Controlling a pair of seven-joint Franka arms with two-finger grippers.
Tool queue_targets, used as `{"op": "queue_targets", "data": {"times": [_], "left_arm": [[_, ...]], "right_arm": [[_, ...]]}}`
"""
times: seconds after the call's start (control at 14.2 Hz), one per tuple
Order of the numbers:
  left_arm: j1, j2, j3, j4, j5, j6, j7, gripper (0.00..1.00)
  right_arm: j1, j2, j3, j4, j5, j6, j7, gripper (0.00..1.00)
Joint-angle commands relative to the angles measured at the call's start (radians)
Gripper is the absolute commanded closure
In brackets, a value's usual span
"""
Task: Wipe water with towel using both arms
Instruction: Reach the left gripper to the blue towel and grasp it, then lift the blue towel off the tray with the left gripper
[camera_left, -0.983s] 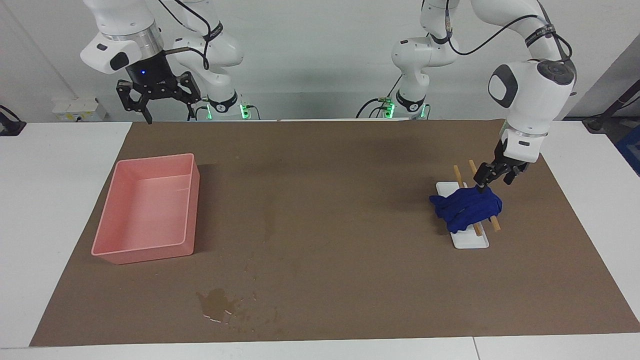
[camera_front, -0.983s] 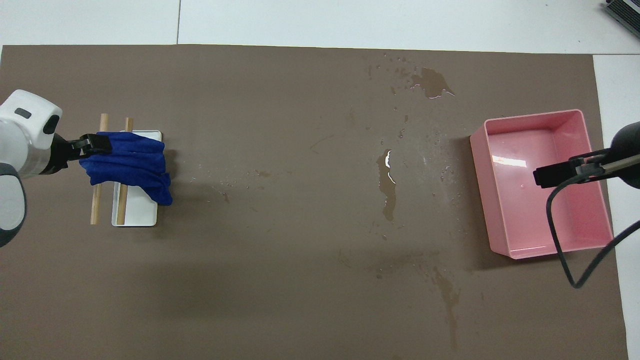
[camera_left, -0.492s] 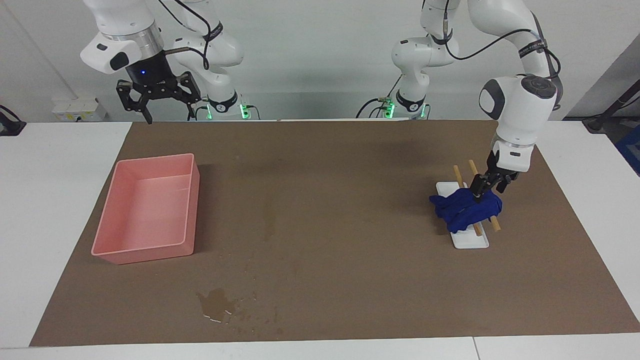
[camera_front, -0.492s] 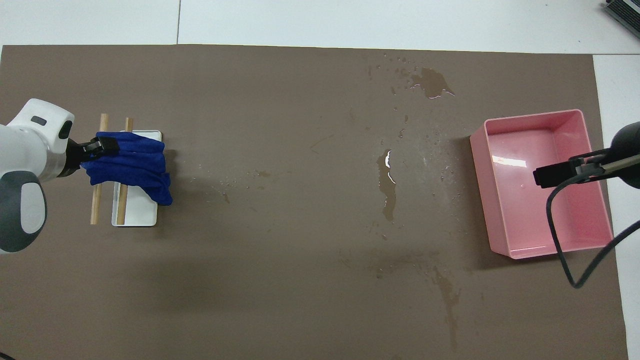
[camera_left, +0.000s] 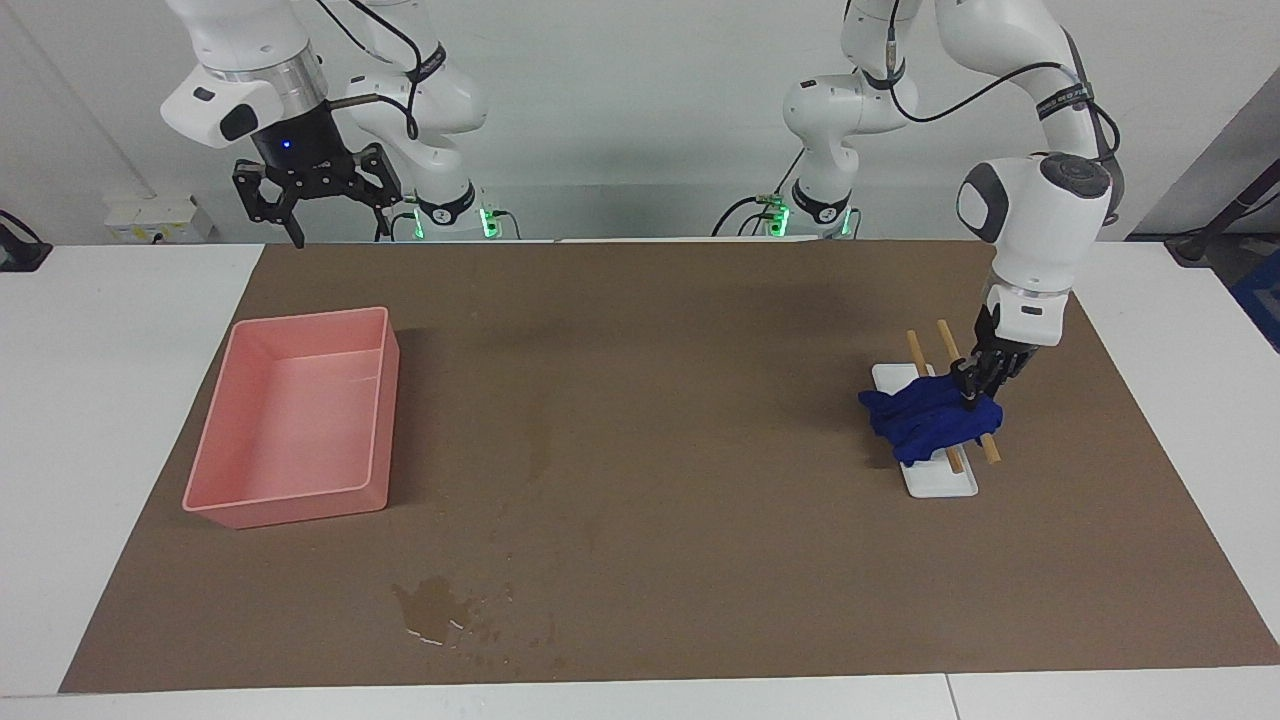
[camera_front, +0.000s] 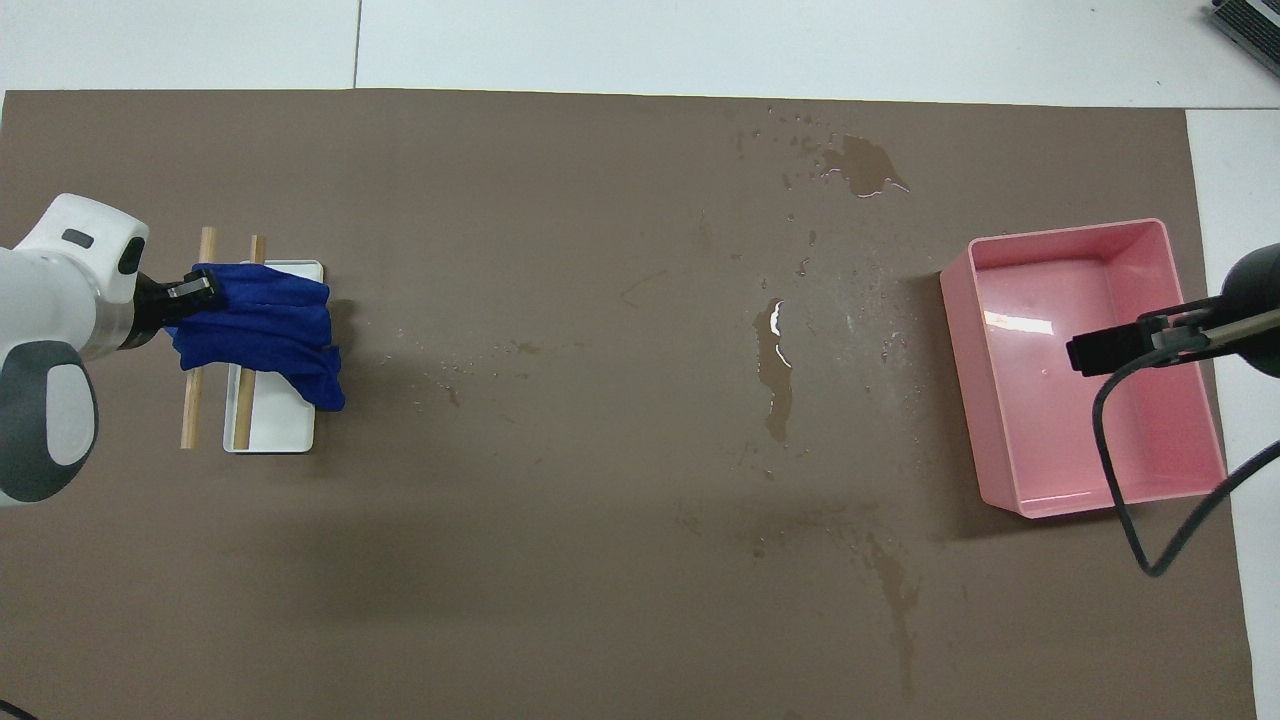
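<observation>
The deep-blue towel (camera_left: 925, 420) lies crumpled across two wooden sticks (camera_left: 913, 345) and a small white tray (camera_left: 945, 482) toward the left arm's end of the table; it also shows in the overhead view (camera_front: 270, 325). My left gripper (camera_left: 976, 388) is down at the towel's edge, its fingers close together in the cloth; it also shows in the overhead view (camera_front: 190, 290). The water (camera_front: 778, 385) is a narrow dark streak mid-table, faint in the facing view (camera_left: 537, 448). My right gripper (camera_left: 320, 212) waits open and raised over the pink tray (camera_front: 1060, 232).
The pink tray (camera_left: 290, 497) stands toward the right arm's end. A wider glossy blotch (camera_left: 435, 605) with droplets lies farther from the robots than the streak, also seen from overhead (camera_front: 865, 165). A brown mat (camera_left: 700, 560) covers the table.
My left gripper has come down onto the towel's edge and its fingers have drawn together there. The towel and the right arm have not moved.
</observation>
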Motion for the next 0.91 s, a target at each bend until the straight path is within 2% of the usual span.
{"op": "queue_targets", "data": {"times": [0.0,0.42,0.49,0.7,0.84], "left_arm": [[0.007,0.008,-0.005,-0.011,0.024,0.026,-0.009,1.0],[0.027,0.025,-0.008,0.053,0.007,-0.014,-0.021,1.0],[0.027,0.025,-0.008,0.081,-0.04,-0.046,-0.022,1.0],[0.055,0.018,-0.005,0.168,-0.284,-0.158,-0.044,1.0],[0.055,-0.008,-0.008,0.193,-0.36,-0.211,-0.16,1.0]], "right_arm": [[-0.013,-0.023,0.006,-0.023,0.022,-0.005,0.01,0.0],[-0.013,-0.023,0.006,-0.023,0.022,-0.005,0.01,0.0],[-0.014,-0.023,0.006,-0.022,0.022,-0.005,0.01,0.0],[-0.014,-0.023,0.006,-0.023,0.022,-0.005,0.01,0.0],[-0.013,-0.023,0.006,-0.023,0.022,-0.005,0.01,0.0]]}}
